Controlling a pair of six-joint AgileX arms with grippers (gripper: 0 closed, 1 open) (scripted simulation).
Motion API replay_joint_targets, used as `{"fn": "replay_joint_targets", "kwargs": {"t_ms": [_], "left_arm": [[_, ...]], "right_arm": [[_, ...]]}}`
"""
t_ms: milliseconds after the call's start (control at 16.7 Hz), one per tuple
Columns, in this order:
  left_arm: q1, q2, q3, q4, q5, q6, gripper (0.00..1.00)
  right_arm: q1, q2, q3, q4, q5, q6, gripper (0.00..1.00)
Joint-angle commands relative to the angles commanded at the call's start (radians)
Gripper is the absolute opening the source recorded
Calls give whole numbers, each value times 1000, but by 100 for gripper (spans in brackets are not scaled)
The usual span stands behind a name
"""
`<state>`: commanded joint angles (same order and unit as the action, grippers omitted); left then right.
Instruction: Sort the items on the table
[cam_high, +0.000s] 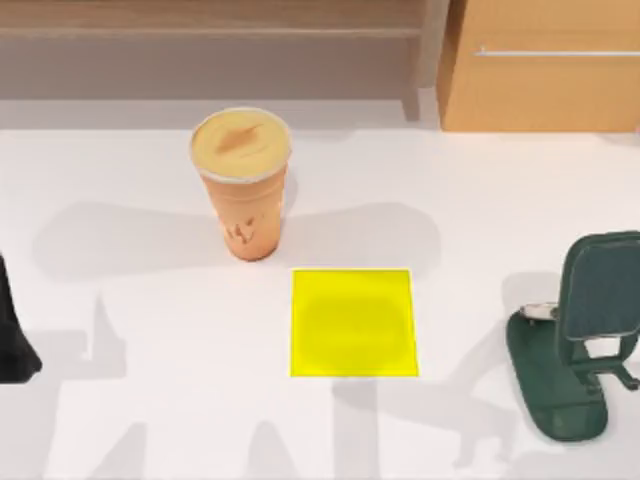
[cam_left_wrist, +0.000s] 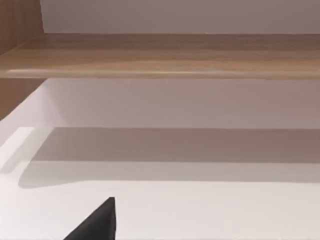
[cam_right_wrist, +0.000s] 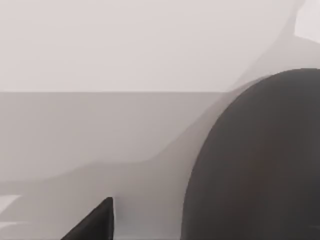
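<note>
A tall orange lidded cup (cam_high: 240, 180) stands upright on the white table (cam_high: 130, 400), left of centre and towards the back. In the right wrist view a dark grey rounded shape (cam_right_wrist: 260, 160) looms very close to the camera, over white table. I cannot tell whether my right gripper touches it. A slate-grey flat panel (cam_high: 600, 285) is the back of the dark green stand (cam_high: 555, 385) at the right edge. My left arm (cam_high: 15, 335) is parked at the table's left edge.
A flat yellow square (cam_high: 353, 322) lies at the table's middle, just right of and in front of the cup. A wooden cabinet with a metal handle (cam_high: 545, 60) stands at the back right. A wooden shelf (cam_left_wrist: 160, 57) runs along the back.
</note>
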<state>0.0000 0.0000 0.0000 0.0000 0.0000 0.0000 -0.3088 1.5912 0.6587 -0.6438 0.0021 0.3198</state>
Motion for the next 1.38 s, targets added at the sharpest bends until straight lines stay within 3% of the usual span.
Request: {"fn": "replay_joint_targets", "kwargs": {"t_ms": [480, 960, 1380], "left_arm": [[0, 0, 0, 0, 0, 0, 100], [0, 0, 0, 0, 0, 0, 100], [0, 0, 0, 0, 0, 0, 100]], "right_arm": [[0, 0, 0, 0, 0, 0, 2], [0, 0, 0, 0, 0, 0, 0], [-2, -95, 135, -206, 4, -3, 0]]}}
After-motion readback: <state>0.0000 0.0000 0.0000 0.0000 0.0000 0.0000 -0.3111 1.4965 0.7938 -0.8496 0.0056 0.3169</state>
